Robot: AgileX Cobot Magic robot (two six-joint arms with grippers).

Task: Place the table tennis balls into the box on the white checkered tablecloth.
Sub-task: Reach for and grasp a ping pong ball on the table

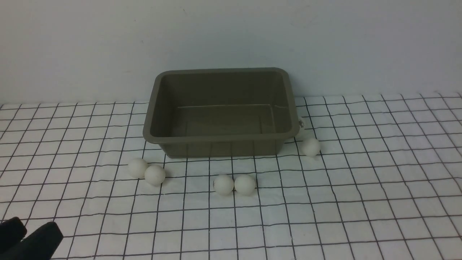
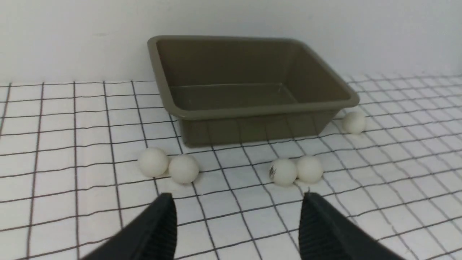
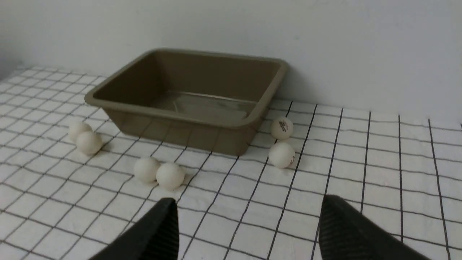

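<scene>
Tools both gape wide and hold nothing: left tool (image 2: 238,207) and right tool (image 3: 249,206). Just ahead of them, six table tennis balls (image 3: 169,176) lie in pairs on the white checkered tablecloth (image 1: 361,202). Beyond the balls sits the box (image 1: 220,148), empty. Judging by this, nothing is done yet and every ball remains to be moved.

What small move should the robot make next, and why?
Probably lower the open left gripper toward the nearest table tennis ball, in the left pair: the box is empty, and this gripper holds nothing.
</scene>
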